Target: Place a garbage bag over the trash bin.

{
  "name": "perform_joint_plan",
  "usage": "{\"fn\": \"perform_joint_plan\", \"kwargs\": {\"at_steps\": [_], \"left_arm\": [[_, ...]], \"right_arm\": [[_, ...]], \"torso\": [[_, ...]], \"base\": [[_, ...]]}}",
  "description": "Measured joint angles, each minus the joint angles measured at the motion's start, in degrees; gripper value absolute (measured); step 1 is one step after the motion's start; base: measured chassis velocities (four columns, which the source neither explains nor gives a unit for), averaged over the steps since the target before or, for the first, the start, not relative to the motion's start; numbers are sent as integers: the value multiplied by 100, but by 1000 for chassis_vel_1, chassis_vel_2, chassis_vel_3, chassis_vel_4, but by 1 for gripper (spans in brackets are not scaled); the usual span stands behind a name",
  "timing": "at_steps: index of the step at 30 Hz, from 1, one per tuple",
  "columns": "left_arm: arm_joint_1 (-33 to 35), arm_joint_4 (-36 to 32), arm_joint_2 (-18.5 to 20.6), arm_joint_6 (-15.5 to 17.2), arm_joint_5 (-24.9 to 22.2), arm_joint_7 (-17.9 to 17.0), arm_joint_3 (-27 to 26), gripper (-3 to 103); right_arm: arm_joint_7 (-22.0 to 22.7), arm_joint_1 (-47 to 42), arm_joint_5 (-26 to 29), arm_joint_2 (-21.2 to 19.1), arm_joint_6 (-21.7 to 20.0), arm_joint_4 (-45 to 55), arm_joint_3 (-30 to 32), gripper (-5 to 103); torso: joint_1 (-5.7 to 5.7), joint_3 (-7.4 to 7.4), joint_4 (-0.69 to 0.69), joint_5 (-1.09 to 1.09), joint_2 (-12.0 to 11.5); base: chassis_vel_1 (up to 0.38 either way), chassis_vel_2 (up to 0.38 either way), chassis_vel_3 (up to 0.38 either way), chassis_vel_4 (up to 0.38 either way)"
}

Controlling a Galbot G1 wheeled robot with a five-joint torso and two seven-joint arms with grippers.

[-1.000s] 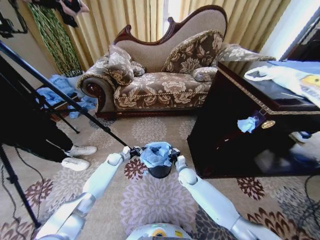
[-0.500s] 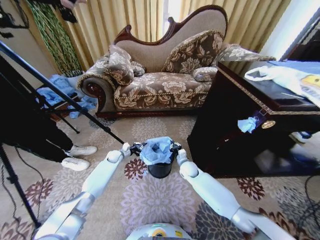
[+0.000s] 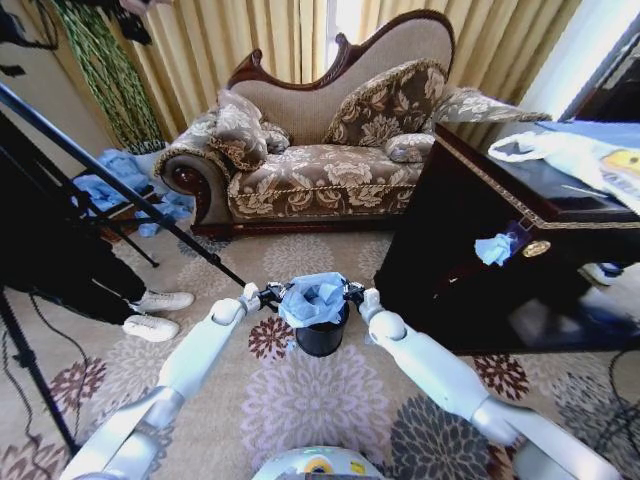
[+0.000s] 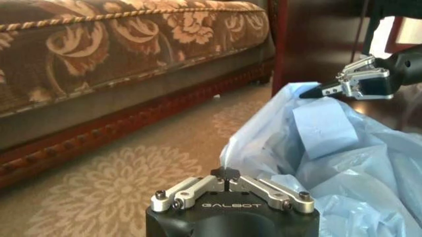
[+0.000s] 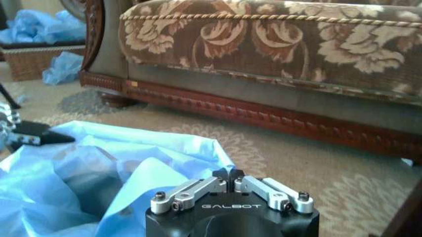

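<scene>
The black trash bin (image 3: 322,338) stands on the patterned carpet just in front of me. The pale-blue garbage bag (image 3: 315,299) lies crumpled over its top, hiding the rim. My left gripper (image 3: 268,297) is shut on the bag's left edge, and my right gripper (image 3: 352,293) is shut on its right edge. In the left wrist view the closed gripper (image 4: 228,174) meets the bag (image 4: 343,163), with the right gripper (image 4: 317,91) pinching the far side. In the right wrist view the closed gripper (image 5: 230,173) sits at the film (image 5: 99,168).
A dark wooden cabinet (image 3: 480,270) stands close on the right, with a white bag (image 3: 590,155) on top. A floral sofa (image 3: 320,170) is behind the bin. A tripod leg (image 3: 130,200) slants down to the left gripper. A person's white shoes (image 3: 155,312) are at the left, and blue cloth (image 3: 115,175) beyond.
Both grippers have moved a little away from me, the right one more, taking the bag's edges with them. The bag now sits slightly higher and wider over the bin.
</scene>
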Motion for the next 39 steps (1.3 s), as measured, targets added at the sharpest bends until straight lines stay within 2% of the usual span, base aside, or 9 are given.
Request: {"fn": "perform_joint_plan", "kwargs": {"at_steps": [6,9,13,19,22,34,39], "left_arm": [[-169,36,-34,32,-119,-23,31,0],[-221,36,-60,57,-153,-26,54,0],[-282,65,-92,74,-237,-26,84,0],[-225,106,-45,75,-472,12,85,0],[-164,169,-21,80,-603,34,69,0],[-88,347,-80,63,-917,51,53,0],[-49,391,-116,30,-959,47,53,0]], "right_arm": [[-567,619,-29,-80,-98,-407,-382,0],[-712,789,-15,-77,-103,-560,-495,0],[-1332,1145,-28,-39,0,-1088,-728,0],[-1724,1241,-168,4,135,-1461,-774,0],[-2020,1251,-416,62,363,-1830,-770,0],[-2575,1160,-743,127,855,-2259,-734,0],[-2602,1091,-834,228,974,-2385,-683,0]], "torso": [[0,0,0,1,0],[0,0,0,0,0],[0,0,-1,0,0],[0,0,0,1,0],[0,0,-1,1,0],[0,0,-1,1,0],[0,0,-1,1,0]], "base": [[0,0,0,0],[0,0,0,0],[0,0,0,0],[0,0,0,0],[0,0,0,0],[0,0,0,0],[0,0,0,0]]}}
